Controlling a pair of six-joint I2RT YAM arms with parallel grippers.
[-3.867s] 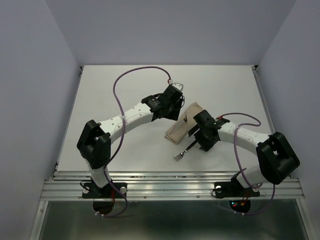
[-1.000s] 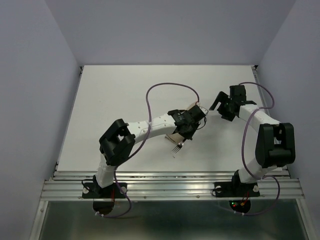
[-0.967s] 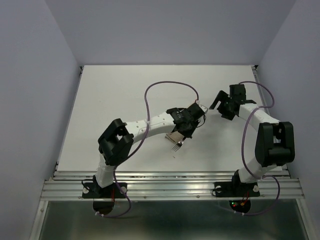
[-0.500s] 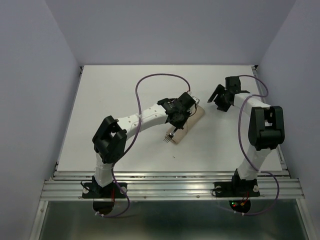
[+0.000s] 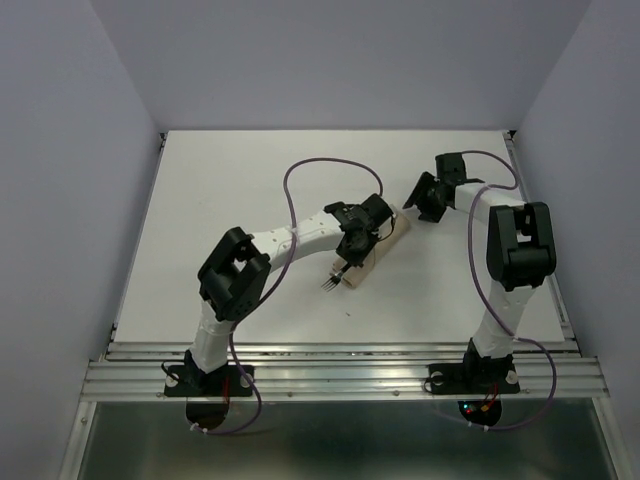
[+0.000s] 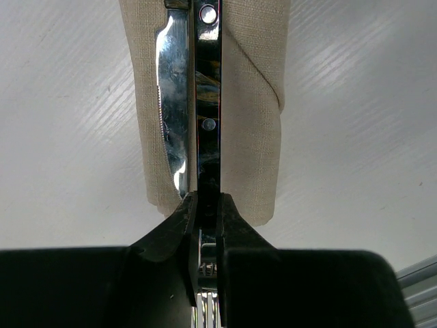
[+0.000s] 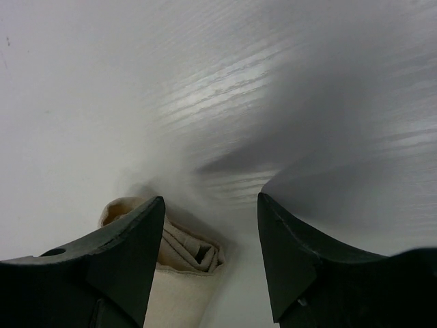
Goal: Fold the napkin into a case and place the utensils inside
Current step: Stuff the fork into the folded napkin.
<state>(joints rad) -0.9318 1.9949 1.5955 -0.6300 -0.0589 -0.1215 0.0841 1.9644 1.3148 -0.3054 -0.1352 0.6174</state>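
The knife [image 6: 172, 123] lies along the case [image 6: 252, 137]; my left gripper [image 6: 206, 201] pinches the fork, my right gripper [image 7: 210, 199] hangs spread at the case's end.

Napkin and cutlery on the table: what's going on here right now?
The left gripper is clamped on the fork just behind its tines. The fork's dark handle is just above the folded napkin, right beside the knife. The right gripper hangs open over the napkin's other end and holds nothing. Only the knife is on the cloth, but how deep it sits in the fold is not clear.
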